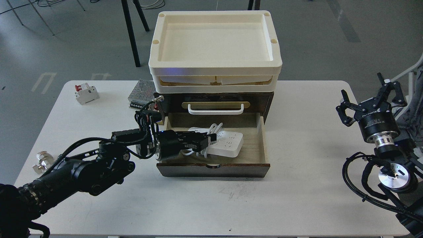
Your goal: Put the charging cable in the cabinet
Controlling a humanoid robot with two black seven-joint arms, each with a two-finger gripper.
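Observation:
The charging cable, a white power strip with its thick white cord looped at its left end, lies inside the pulled-out lower drawer of the dark brown cabinet. My left gripper reaches into the drawer from the left and its dark fingers are closed over the cord bundle at the strip's left end. My right gripper is open and empty, held above the table's right edge, far from the cabinet.
A cream plastic tray sits on top of the cabinet. The upper drawer with its white handle is shut. A perforated metal box stands left of the cabinet, a circuit breaker farther left, a small metal part near the left edge.

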